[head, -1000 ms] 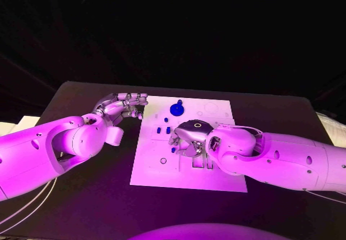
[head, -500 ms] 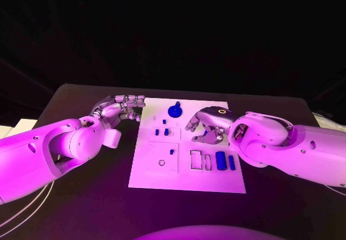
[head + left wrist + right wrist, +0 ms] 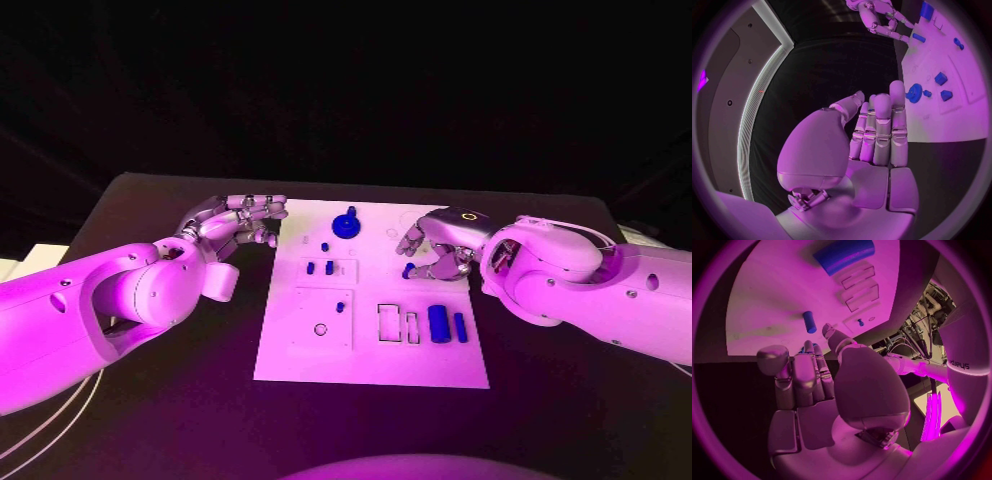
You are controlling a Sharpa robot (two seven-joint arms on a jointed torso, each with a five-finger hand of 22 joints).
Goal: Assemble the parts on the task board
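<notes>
The white task board (image 3: 296,350) lies in the middle of the black table. A round blue part (image 3: 346,222) stands at its far edge, and small blue parts (image 3: 319,267) sit left of centre. Two blue blocks (image 3: 440,322) stand at its near right, beside outlined slots (image 3: 391,322). My right hand (image 3: 440,245) hovers over the board's far right with its fingers straight and nothing in it. A short blue peg (image 3: 809,321) lies on the board (image 3: 773,295) just past its fingertips (image 3: 808,346). My left hand (image 3: 238,220) is at the board's far left corner, fingers (image 3: 879,125) held together, holding nothing.
Bare black table (image 3: 159,400) surrounds the board on all sides. In the left wrist view, the board (image 3: 942,120) with the round part (image 3: 914,93) lies beside my left hand, and my right hand (image 3: 879,20) shows beyond it.
My right hand has moved from the board's middle to its far right, uncovering the slots and the blue blocks. My left hand has stayed about where it was.
</notes>
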